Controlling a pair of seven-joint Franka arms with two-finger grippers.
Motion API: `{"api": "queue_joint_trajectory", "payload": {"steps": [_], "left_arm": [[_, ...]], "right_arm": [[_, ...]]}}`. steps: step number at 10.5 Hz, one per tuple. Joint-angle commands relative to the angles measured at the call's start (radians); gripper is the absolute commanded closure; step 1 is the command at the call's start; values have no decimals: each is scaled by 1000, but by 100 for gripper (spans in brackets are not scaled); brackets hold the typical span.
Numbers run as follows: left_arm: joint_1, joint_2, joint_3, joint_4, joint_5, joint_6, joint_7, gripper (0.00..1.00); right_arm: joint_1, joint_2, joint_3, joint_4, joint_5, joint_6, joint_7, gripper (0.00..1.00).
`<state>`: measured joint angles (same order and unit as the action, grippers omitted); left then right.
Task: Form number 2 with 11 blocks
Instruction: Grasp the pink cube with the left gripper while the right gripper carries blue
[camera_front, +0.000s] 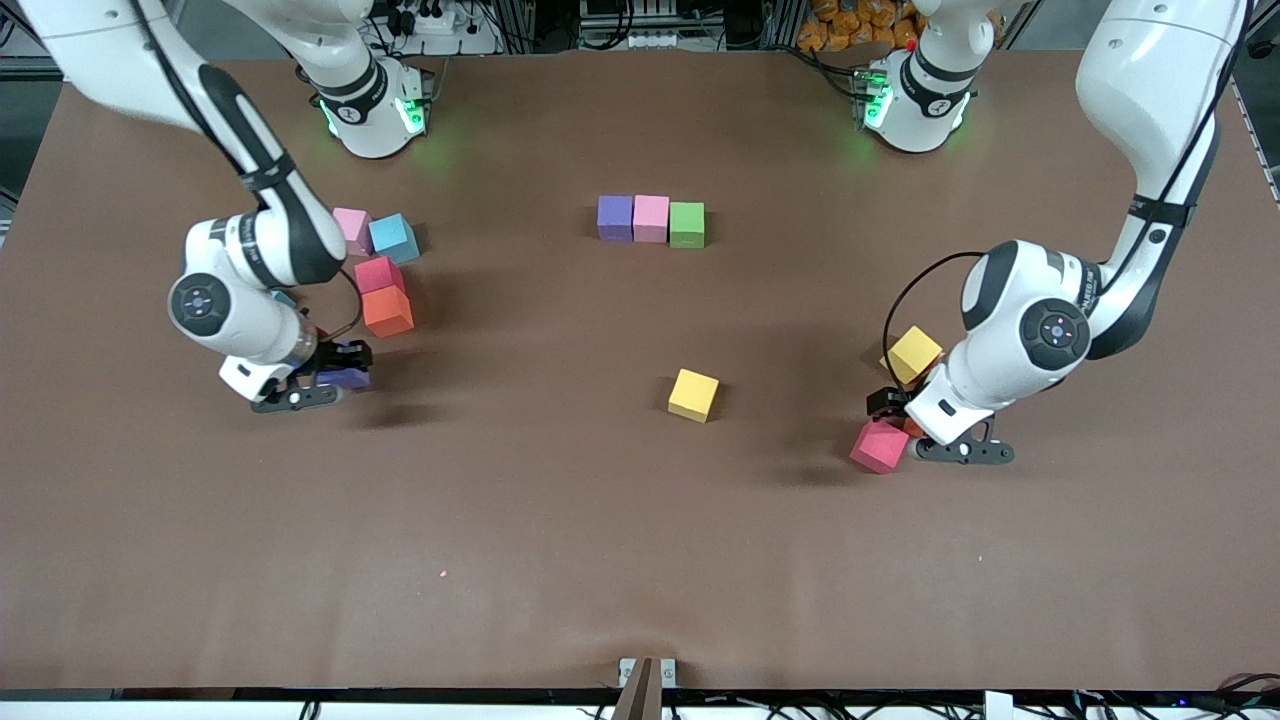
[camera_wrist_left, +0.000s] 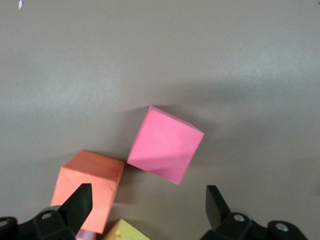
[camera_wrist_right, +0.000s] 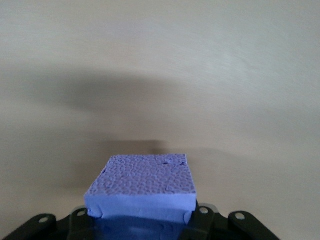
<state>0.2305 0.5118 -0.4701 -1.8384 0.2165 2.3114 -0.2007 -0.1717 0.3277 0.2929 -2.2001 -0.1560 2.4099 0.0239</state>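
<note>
Blocks (camera_front: 650, 219) in purple, pink and green sit touching in a row mid-table. Right gripper (camera_front: 335, 385) clamps a purple block (camera_wrist_right: 142, 187); left gripper (camera_front: 925, 430) hangs wide over a pink block (camera_wrist_left: 165, 144).

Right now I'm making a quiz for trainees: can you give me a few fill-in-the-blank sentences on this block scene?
1. The right gripper is shut on a ____ block.
2. The left gripper is ____, high over the pink block.
3. The row of purple, pink and green holds ____ blocks.

Missing words: purple; open; three
</note>
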Motion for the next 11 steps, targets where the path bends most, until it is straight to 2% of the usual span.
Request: {"api": "queue_joint_trajectory", "payload": {"steps": [1,4,5,7,9,11], "left_arm": [[-2,43,1,62,24,-20,114,0],[-8,103,1,112,24,-20,257,0],[-13,120,1,125,43,-20,267,0],[-16,158,1,151,154,-20,268,0],[-16,168,1,154,176,-20,271,0],[-16,165,-1,153,175,-20,265,0]], "right_arm": [[101,-42,-3,-4,32,-17,36,57],[271,-79,-8,-7,160,-20,154,57],[328,-81,-8,-6,173,-21,215,56],[447,-70,-9,15,176,0,359,56],[574,-50,-11,61,176,-9,524,56],[697,19,-17,159,174,-14,698,56]]}}
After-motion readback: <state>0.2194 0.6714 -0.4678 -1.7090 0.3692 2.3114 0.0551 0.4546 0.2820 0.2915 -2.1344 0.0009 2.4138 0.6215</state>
